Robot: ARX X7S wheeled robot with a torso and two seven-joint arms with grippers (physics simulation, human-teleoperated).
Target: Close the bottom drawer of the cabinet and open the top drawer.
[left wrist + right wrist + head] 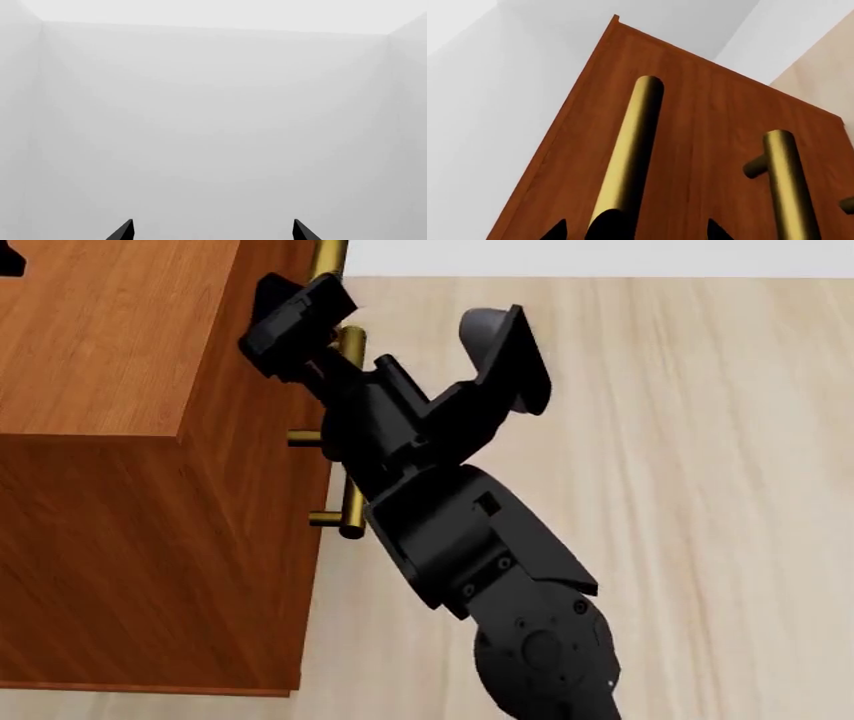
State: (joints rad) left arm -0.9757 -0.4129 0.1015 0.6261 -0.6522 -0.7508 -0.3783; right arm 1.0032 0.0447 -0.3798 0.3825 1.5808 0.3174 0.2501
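Clearly the top drawer [694,150] is the step in hand: from the head view the cabinet [120,360] stands at the left, its front facing right, with no drawer visibly pulled out, so the bottom one looks shut already. The top drawer's brass handle [630,155] runs straight toward the right tool [637,232] in the right wrist view, lying between its fingertips, which stand wide apart and hold nothing. A second handle [787,185] sits beside it. To do this well, I would judge the tool should settle squarely around the bar, close firmly, then pull straight out along the drawer's travel, not sideways. The left tool [213,232] faces only a pale wall, its tips wide apart and empty.
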